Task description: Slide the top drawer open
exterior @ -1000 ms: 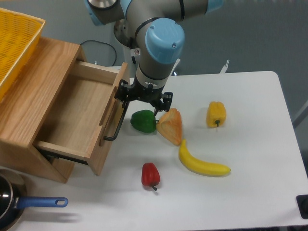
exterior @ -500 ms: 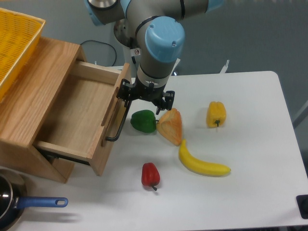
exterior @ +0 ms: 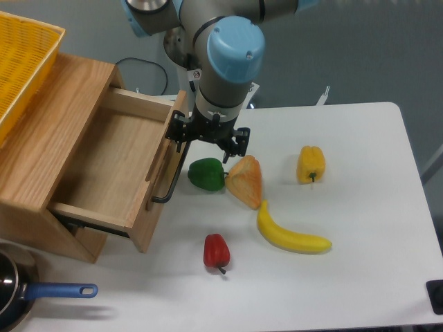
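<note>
The drawer (exterior: 114, 169) stands well out of the cabinet (exterior: 41, 149) at the bench's (exterior: 360, 228) left, so we judge the slide done. Our tool (exterior: 208, 142) has risen slightly off the handle (exterior: 169, 183), fingers apart, holding nothing.

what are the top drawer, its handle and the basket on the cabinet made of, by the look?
Top drawer: light wood, probably oak, matte; visible grain on the panels. Handle: thin black bar, likely metal, though painted plastic can't be ruled out; smooth, dark, with a bent end. Basket: yellow plastic by the look; uniform bright colour and a moulded lattice wall.
</note>
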